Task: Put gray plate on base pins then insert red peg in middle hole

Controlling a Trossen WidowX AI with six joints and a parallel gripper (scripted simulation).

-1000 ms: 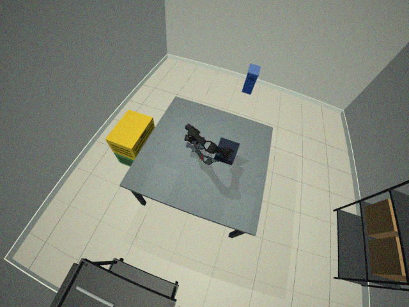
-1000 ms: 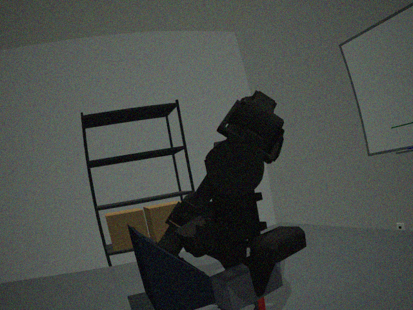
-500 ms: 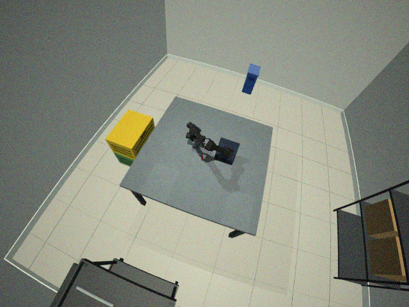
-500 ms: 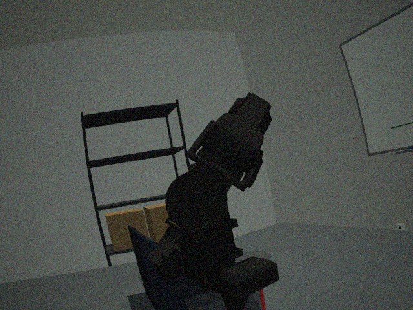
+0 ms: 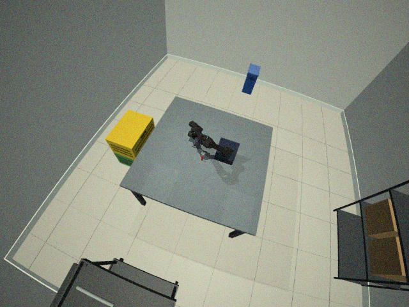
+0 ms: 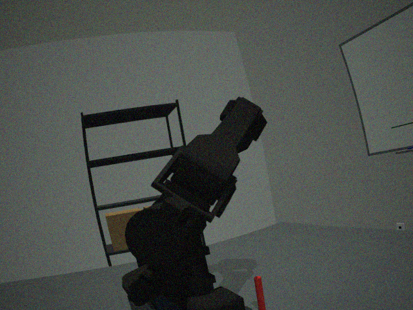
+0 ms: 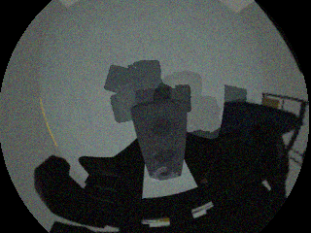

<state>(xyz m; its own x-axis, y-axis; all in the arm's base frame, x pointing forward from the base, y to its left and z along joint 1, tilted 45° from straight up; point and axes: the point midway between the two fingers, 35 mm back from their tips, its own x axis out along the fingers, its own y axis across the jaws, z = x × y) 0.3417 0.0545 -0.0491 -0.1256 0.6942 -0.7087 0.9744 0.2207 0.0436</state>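
Observation:
My gripper [image 7: 158,134] is shut on the gray plate [image 7: 161,132], which stands up between the dark fingers in the middle of the wrist view. In the top view the dark arm [image 5: 205,140] reaches left from its navy block [image 5: 230,148] on the table [image 5: 185,191]; the plate is too small to make out there. The red peg [image 5: 201,157] [image 6: 259,295] stands upright on the table just in front of the arm. In the exterior view the arm [image 6: 200,186] hides the gripper and the plate. I cannot pick out the base and its pins with certainty.
A yellow crate on a green one [image 5: 130,133] stands by the table's left edge. A blue box [image 5: 250,78] stands by the far wall. Shelving [image 5: 379,238] [image 6: 130,160] is off to the right. A grey cabinet [image 5: 112,287] is in front.

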